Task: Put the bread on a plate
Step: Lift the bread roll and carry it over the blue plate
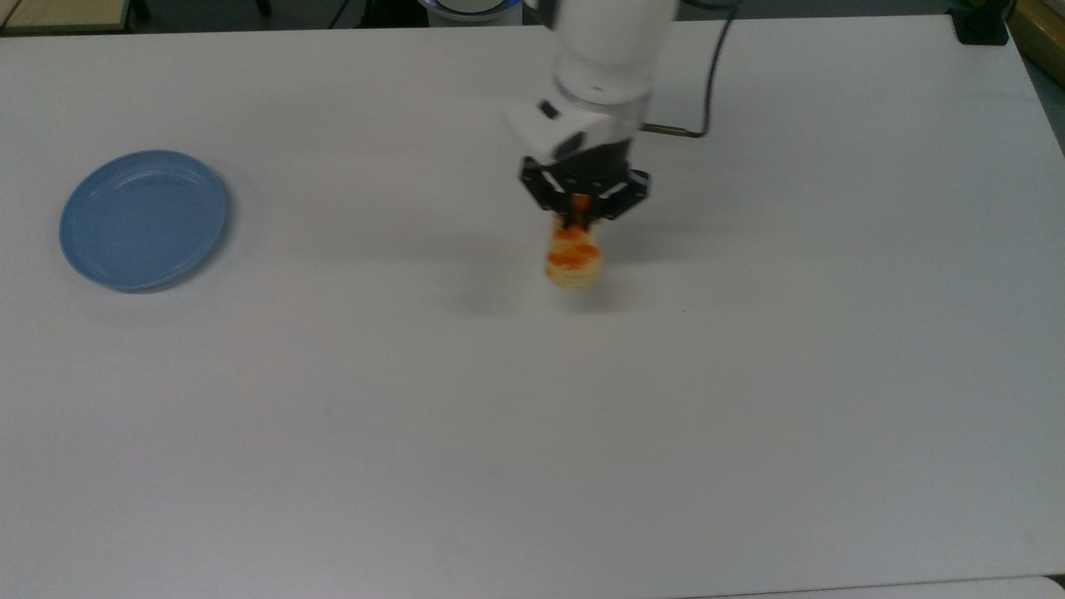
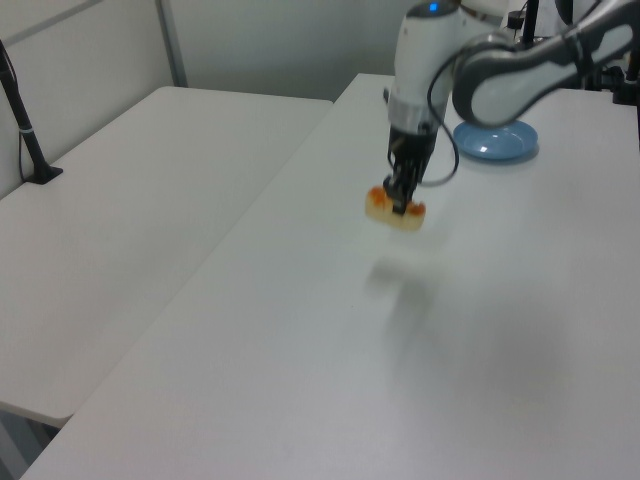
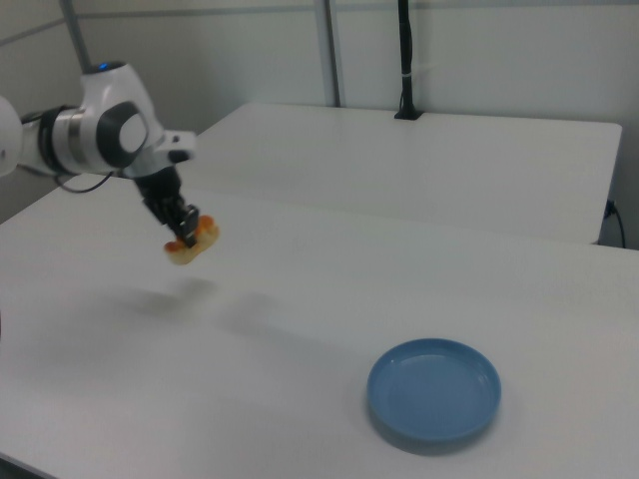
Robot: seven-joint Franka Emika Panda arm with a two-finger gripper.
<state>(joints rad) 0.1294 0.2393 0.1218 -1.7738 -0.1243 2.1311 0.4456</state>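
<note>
Hanging clear of the white table (image 1: pixel 749 416), the bread (image 1: pixel 573 259) is being gripped near its middle by the closed fingers of the gripper (image 1: pixel 580 218). The plate (image 1: pixel 143 219) is being left bare, well apart from the gripper toward the top view's left.

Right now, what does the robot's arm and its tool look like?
The arm is glossy white with dark grey joint sections and a small blue light on top. A thin black cable loops beside the wrist. The tool is black, with two short fingers.
</note>
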